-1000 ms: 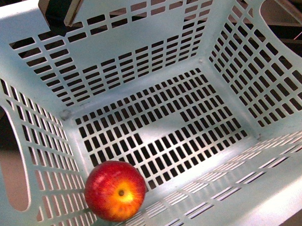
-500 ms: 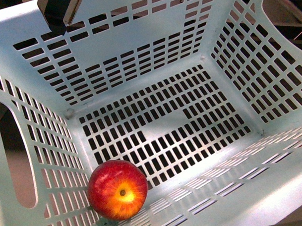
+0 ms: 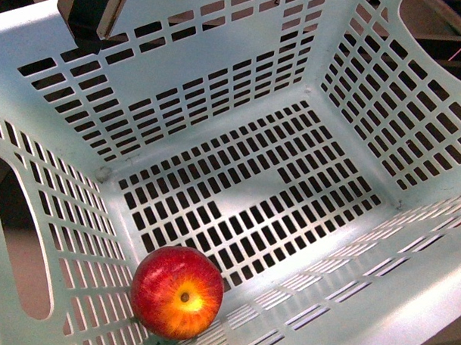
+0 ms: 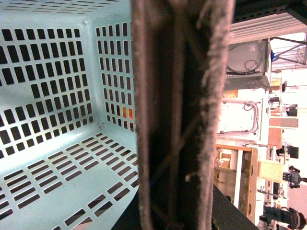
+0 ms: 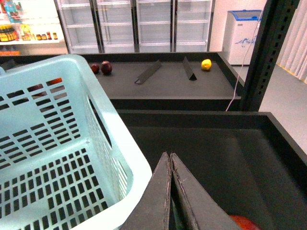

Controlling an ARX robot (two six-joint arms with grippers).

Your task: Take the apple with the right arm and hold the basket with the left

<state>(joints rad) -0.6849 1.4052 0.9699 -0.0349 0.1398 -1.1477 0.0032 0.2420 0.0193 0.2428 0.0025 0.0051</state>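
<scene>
The light-turquoise slotted basket (image 3: 240, 105) fills the front view. The red apple (image 3: 177, 292), with its yellow-streaked patch facing up, lies inside it in the near left corner against the wall. My left gripper (image 3: 90, 15) is shut on the basket's far left rim. In the left wrist view its grey-brown fuzzy pads (image 4: 180, 57) fill the middle, with the basket's inside (image 4: 53, 158) beside them. My right gripper (image 5: 170, 158) is shut and empty, outside the basket, just beside its rim (image 5: 125, 158) and above a black tray.
The black tray (image 5: 211, 143) lies under my right gripper, with a red fruit (image 5: 244, 223) partly showing at the frame's edge. On the shelf behind are two dark maroon fruits (image 5: 105, 67) and a yellow fruit (image 5: 206, 64). A dark post (image 5: 269, 52) stands at the right.
The basket has hardly moved in the front view, and my left gripper shows about the same at its far left rim. The apple has stayed in the near left corner.
</scene>
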